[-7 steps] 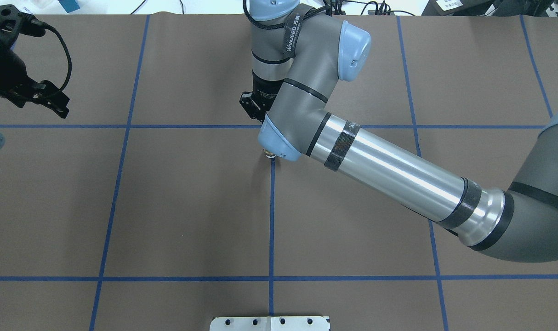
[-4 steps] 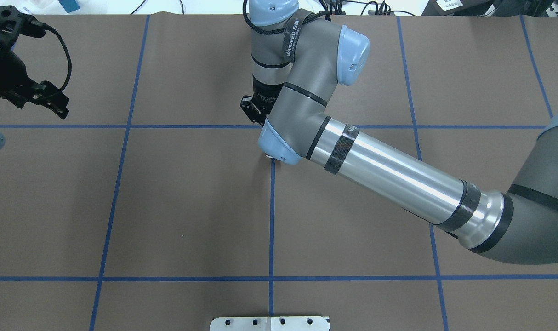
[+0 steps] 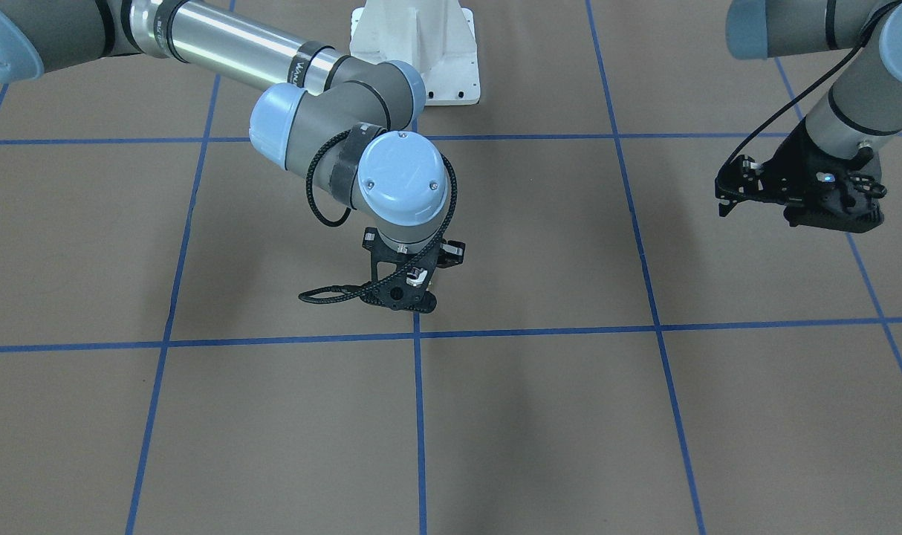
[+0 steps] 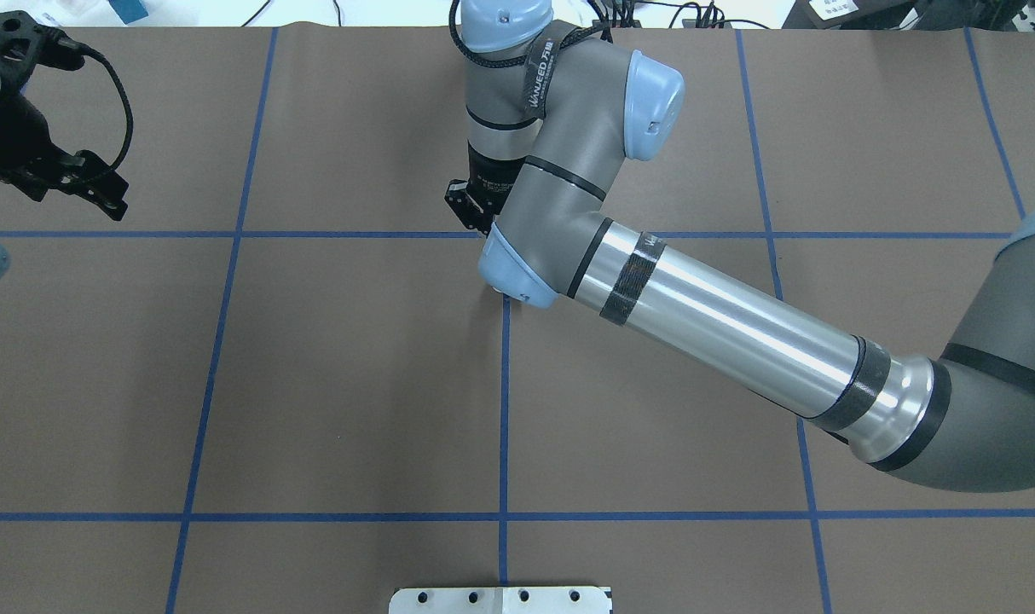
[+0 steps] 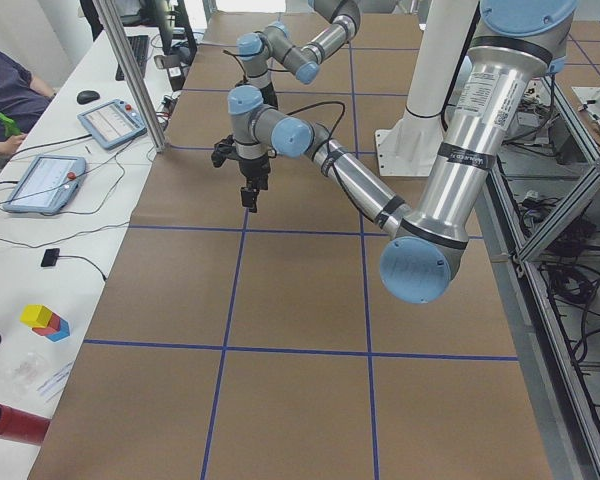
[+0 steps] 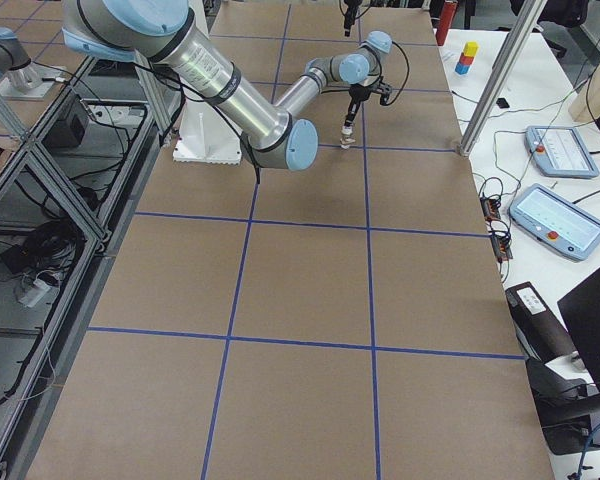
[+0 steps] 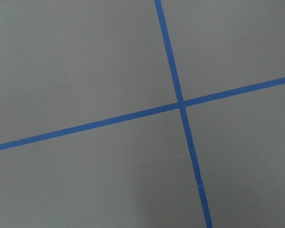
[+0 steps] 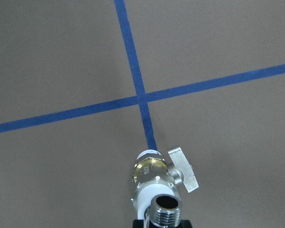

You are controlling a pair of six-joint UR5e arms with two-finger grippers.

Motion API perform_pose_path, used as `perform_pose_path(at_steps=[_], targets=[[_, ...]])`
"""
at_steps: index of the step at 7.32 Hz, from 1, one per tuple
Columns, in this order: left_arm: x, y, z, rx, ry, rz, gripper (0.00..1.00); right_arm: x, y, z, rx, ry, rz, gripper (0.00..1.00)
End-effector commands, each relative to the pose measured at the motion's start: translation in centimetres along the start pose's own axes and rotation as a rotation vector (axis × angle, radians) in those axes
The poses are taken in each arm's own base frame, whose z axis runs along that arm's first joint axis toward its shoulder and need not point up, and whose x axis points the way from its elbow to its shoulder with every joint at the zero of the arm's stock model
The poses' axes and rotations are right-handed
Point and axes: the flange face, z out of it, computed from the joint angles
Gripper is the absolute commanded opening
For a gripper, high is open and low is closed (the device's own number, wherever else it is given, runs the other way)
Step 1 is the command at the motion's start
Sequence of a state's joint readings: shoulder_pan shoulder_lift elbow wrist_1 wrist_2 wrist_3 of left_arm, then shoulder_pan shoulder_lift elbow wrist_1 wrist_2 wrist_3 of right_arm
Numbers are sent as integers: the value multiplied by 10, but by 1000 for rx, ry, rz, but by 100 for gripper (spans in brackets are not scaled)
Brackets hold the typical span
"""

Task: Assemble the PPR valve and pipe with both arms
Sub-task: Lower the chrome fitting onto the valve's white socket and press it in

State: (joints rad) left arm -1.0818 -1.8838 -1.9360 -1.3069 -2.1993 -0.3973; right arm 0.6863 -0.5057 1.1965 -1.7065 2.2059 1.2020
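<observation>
- Brown table (image 8: 61, 57) is marked with blue tape lines (image 8: 128, 47); in the overhead view the right arm (image 4: 569, 196) hides the valve's spot.
- PPR valve (image 8: 154, 173) sits over a tape line near a crossing, long axis upright, handle tab sideways.
- Pipe (image 8: 166, 212) tops its collar, mouth up.
- Right gripper (image 3: 403, 297) is holding the valve.
- Left gripper (image 3: 822, 204) is well apart, fully open.

Bright, even overhead light, soft shadows on the table (image 3: 644, 446), sharp focus throughout.
</observation>
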Motion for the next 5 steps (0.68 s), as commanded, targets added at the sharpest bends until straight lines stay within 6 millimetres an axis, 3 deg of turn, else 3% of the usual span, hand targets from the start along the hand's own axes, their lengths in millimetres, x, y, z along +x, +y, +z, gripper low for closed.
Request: perform_pose_path(at_steps=[1,2,4,5], targets=[[0,0,0,0,0,-1,100,-1,1,0,1,-2,-2,0],[-1,0,0,1,0,-3,100,-2,0,-2,8,-19,-10,3],[-1,0,0,1,0,-3,100,-1,-1,-1,7,-18,-11,82],[-1,-1,0,-1,0,-3,100,-1,-1,-1,7,-18,-5,91]])
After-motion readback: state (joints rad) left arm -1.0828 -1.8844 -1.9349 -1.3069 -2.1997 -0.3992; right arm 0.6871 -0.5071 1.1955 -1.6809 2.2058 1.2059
